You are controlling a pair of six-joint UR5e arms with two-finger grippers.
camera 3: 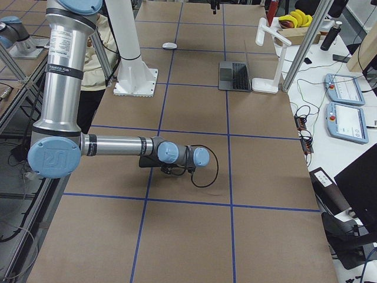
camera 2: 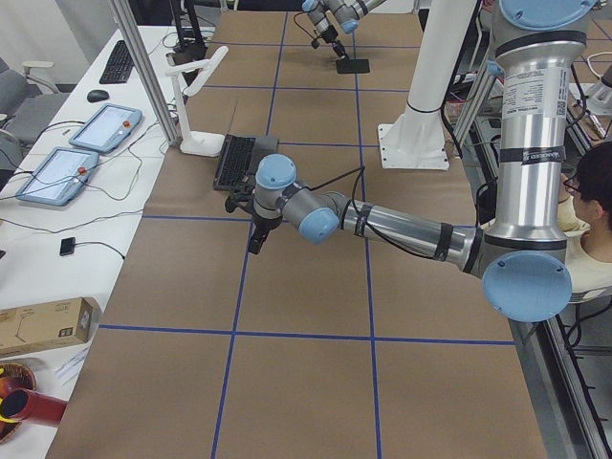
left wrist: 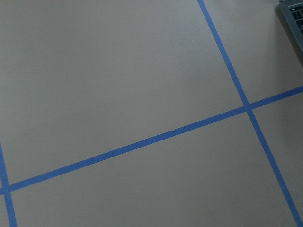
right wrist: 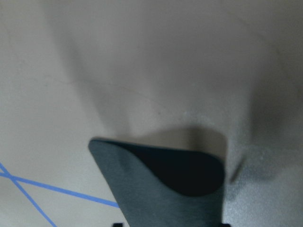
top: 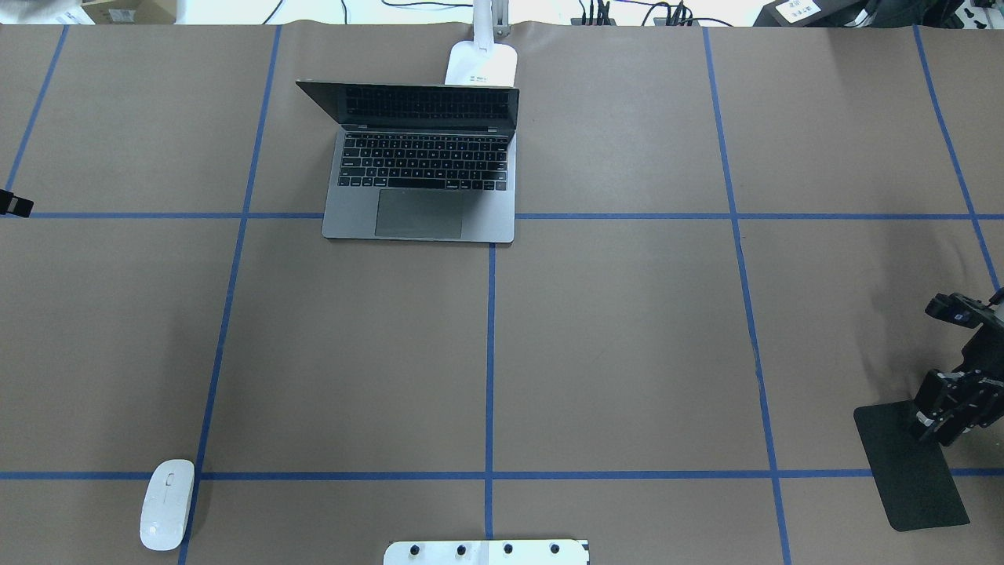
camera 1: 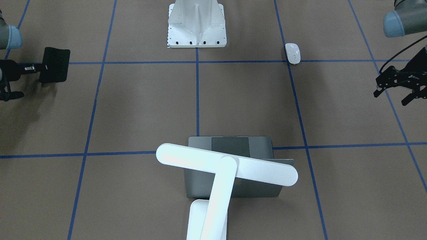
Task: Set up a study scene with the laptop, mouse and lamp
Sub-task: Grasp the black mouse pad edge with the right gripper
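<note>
The grey laptop (top: 427,224) stands open at the far middle of the table and also shows in the front view (camera 1: 230,145). The white lamp (camera 1: 227,165) stands just behind it, with its base (top: 482,63) at the table's far edge. The white mouse (top: 166,504) lies near the front left and also shows in the front view (camera 1: 293,53). My left gripper (camera 1: 392,96) is open and empty, above the table at the left side and well apart from the mouse. My right gripper (top: 937,420) is closing on the edge of a black mouse pad (top: 914,467).
The white ribbed pedestal (camera 1: 196,26) stands at the near middle edge (top: 486,552). Blue tape lines cross the brown table. The mouse pad (right wrist: 165,184) curls upward in the right wrist view. A corner of the laptop (left wrist: 293,19) shows in the left wrist view.
</note>
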